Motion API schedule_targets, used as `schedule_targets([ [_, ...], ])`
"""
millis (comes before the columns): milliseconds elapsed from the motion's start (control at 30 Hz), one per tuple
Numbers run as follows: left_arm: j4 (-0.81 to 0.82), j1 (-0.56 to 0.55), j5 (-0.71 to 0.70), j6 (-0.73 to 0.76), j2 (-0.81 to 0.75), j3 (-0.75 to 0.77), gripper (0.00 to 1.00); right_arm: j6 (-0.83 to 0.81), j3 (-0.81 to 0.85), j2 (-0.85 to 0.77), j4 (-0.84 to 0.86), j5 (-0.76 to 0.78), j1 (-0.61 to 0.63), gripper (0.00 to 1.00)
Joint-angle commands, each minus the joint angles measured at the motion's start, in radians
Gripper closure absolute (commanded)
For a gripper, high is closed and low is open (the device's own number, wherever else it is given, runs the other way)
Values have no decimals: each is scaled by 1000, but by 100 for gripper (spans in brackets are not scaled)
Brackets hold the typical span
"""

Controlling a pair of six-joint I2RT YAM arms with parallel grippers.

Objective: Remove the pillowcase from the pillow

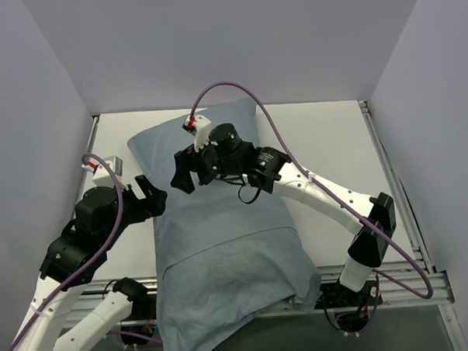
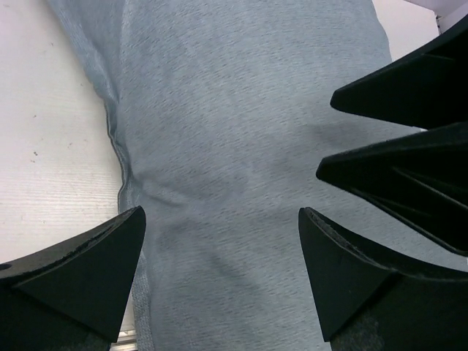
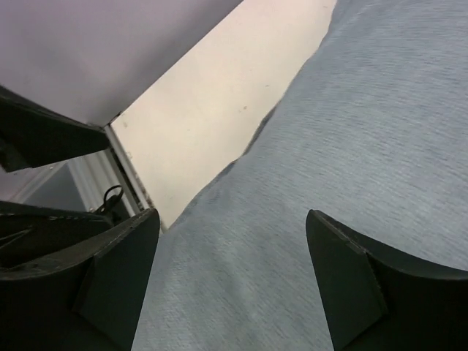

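The pillowcase (image 1: 221,246) lies on the table (image 1: 326,140). The left gripper (image 1: 152,198) hangs at its left edge, the right gripper (image 1: 184,171) above its far half.

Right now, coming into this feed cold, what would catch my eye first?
The big, flat blue-grey pillowcase fills the middle of the table, running from the far side to past the near edge. Both arms hang over it. The right gripper is open above its far half and the left gripper is open at its left edge, with neither holding cloth.
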Motion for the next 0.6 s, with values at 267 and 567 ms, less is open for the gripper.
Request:
schedule_targets([
  [267,52,6,137,67,139,-7,6,4,-155,-236,-135,298,-123,17],
  [567,316,8,287,1,309,-139,6,50,-465,-399,-111,176,-339,11],
])
